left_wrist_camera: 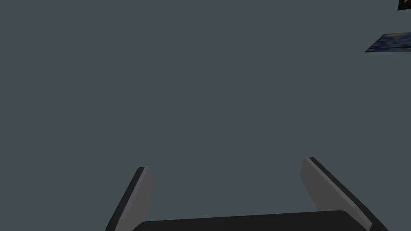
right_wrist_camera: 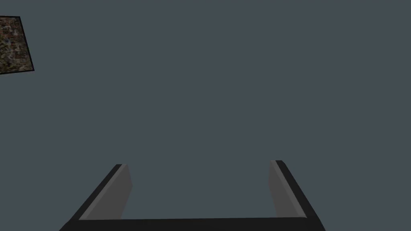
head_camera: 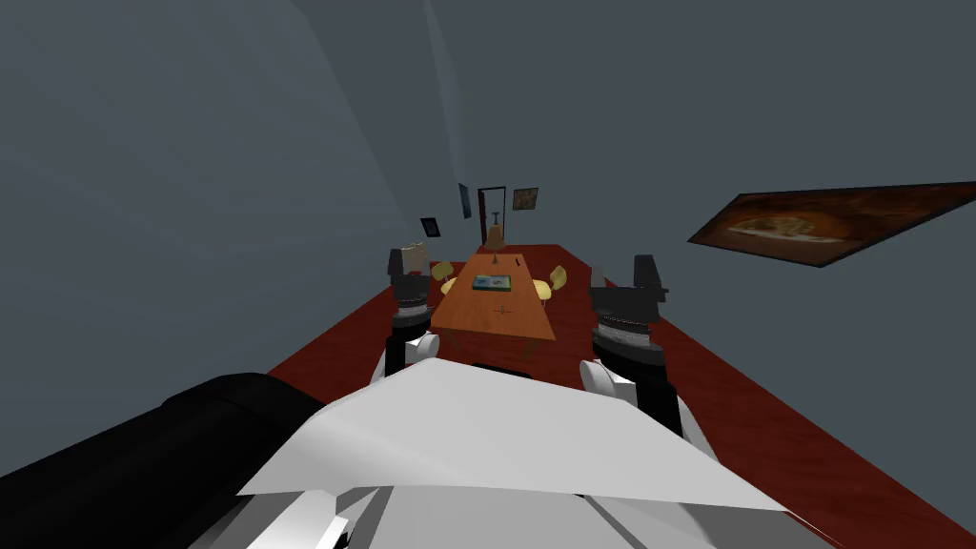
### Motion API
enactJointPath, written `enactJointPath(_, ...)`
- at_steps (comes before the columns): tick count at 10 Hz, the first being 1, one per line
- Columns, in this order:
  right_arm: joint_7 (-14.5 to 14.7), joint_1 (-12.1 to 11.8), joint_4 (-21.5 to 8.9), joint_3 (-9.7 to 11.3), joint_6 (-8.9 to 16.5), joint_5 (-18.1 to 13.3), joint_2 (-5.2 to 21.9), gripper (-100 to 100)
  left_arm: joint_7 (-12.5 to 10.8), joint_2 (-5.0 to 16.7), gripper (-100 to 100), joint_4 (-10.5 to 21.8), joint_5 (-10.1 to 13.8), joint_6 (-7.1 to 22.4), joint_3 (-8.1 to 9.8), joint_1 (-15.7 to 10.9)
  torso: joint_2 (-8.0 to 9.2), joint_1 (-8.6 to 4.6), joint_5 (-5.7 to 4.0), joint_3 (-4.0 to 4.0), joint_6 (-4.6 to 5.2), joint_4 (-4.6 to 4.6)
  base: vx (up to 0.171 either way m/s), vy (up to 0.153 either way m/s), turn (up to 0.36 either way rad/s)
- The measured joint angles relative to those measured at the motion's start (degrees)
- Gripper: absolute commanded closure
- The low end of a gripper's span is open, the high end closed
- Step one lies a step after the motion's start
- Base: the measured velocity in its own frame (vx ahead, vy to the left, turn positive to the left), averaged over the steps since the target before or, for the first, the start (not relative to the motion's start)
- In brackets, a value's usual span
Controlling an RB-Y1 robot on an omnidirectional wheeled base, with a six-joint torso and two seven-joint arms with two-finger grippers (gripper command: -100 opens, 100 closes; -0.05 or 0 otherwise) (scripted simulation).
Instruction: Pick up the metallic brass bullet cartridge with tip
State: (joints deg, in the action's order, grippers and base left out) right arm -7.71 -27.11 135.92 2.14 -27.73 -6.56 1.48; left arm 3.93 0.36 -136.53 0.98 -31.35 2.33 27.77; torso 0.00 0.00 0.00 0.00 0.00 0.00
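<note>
Item one, far left: a black rounded bulk [head_camera: 114,457] low beside us, which we cannot identify. Item two: left gripper [left_wrist_camera: 226,164], raised at the left of the chest, blades standing apart and holding nothing. We judge this a travelling pose, since nothing is within reach. Item three: a long brown table [head_camera: 486,324] well ahead on a red floor [head_camera: 762,410], with a yellow chair [head_camera: 558,277] at its right edge. At the middle of the table lies a flat blue-green item [head_camera: 492,282]. Nearer the table's near end, about mid-width, is a tiny dark speck [head_camera: 502,309]. This may be the cartridge, though it is too small for us to tell. Item four: right gripper [right_wrist_camera: 198,163], raised at the right of the chest to mirror the left, blades likewise apart and empty. Item five: a brown painting [head_camera: 829,221] on the right wall. We judge that closing on the table comes first.
</note>
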Motion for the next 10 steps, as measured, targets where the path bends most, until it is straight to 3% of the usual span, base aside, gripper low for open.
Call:
enactJointPath(2,1.21,0.91,-1.66,0.36,1.34,0.76,2.35,-100,0.0,0.0,0,0.0,0.0,0.0,0.0,0.0,0.01,-0.03,0.0,0.01,-0.01,0.0,-0.01,-0.004,0.124)
enactJointPath(4,3.09,4.07,-5.55,0.58,3.64,1.64,4.2,-100,0.0,0.0,0,0.0,0.0,0.0,0.0,0.0,-0.01,-0.03,-0.01,-0.01,-0.02,0.0,-0.01,-0.002,0.174)
enactJointPath(8,6.92,6.75,-11.02,1.47,7.45,3.81,7.47,-100,0.0,0.0,0,0.0,0.0,0.0,0.0,0.0,0.0,-0.01,0.0,0.0,-0.01,0.0,-0.01,0.001,0.159)
enactJointPath(10,8.78,9.27,-13.45,1.49,10.63,5.1,9.2,-100,0.0,0.0,0,0.0,0.0,0.0,0.0,0.0,0.0,-0.01,-0.01,0.0,0.01,0.0,-0.007,0.0,0.126)
